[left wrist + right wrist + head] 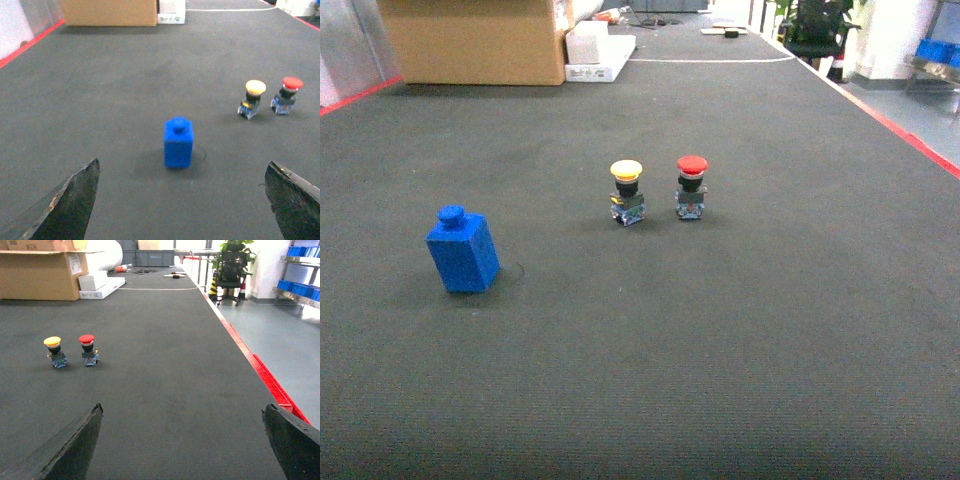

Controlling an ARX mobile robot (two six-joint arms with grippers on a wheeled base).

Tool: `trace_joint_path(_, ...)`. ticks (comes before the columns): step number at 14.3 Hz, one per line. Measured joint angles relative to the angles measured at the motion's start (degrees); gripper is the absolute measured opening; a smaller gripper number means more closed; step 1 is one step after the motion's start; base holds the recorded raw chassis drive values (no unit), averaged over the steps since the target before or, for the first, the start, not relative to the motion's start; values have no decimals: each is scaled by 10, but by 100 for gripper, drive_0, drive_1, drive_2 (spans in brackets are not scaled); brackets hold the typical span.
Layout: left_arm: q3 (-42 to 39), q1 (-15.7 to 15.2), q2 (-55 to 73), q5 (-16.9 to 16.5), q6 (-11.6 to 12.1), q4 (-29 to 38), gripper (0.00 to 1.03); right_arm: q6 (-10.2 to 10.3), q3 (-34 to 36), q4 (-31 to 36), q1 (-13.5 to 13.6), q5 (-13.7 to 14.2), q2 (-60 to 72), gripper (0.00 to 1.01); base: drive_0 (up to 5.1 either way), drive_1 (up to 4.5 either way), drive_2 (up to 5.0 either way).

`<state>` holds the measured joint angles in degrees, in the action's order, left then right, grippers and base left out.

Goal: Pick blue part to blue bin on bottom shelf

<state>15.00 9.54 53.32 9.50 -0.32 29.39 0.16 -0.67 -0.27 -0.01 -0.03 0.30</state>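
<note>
The blue part (463, 252) stands upright on the dark mat at the left, a small block with a round knob on top. It also shows in the left wrist view, where the blue part (178, 142) sits ahead of my left gripper (182, 170), centred between the wide-apart fingers and not touched. My right gripper (182, 410) is open over bare mat, nothing between its fingers. Neither gripper shows in the head view. Blue bins (301, 289) rest on a steel shelf rack (298, 297) far off to the right; which shelf level is the bottom shelf I cannot tell.
A yellow-capped push button (627, 192) and a red-capped push button (691, 187) stand side by side mid-mat. A cardboard box (475, 40) and white boxes (598, 50) sit at the far end. A red stripe (260, 370) marks the mat's right edge, with floor beyond.
</note>
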Motion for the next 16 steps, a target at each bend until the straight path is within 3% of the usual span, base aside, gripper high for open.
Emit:
trace_joint_path(2, 94, -12, 192, -16, 1, 105, 98, 0, 0, 0, 0, 0, 0, 98, 0, 0, 0)
trace_joint_path(3, 133, -19, 273, -19, 0, 124, 98, 0, 0, 0, 0, 0, 0, 98, 0, 0, 0)
trace_joint_path(4, 215, -26, 455, -39, 4, 149, 98, 0, 0, 0, 0, 0, 0, 98, 0, 0, 0)
trace_joint_path(6, 264, -26, 541, -57, 7, 151, 98, 0, 0, 0, 0, 0, 0, 98, 0, 0, 0)
trace_joint_path(12, 388, -49, 717, -49, 24, 147, 98, 0, 0, 0, 0, 0, 0, 98, 0, 0, 0)
trace_joint_path(14, 408, -53, 731, -68, 40, 155, 78, 0, 0, 0, 0, 0, 0, 98, 0, 0, 0)
trace_joint_path(15, 415, -54, 734, -88, 54, 172, 57, 0, 0, 0, 0, 0, 0, 98, 0, 0, 0)
trace_joint_path(16, 414, -56, 734, -95, 66, 178, 46, 0, 0, 0, 0, 0, 0, 98, 0, 0, 0)
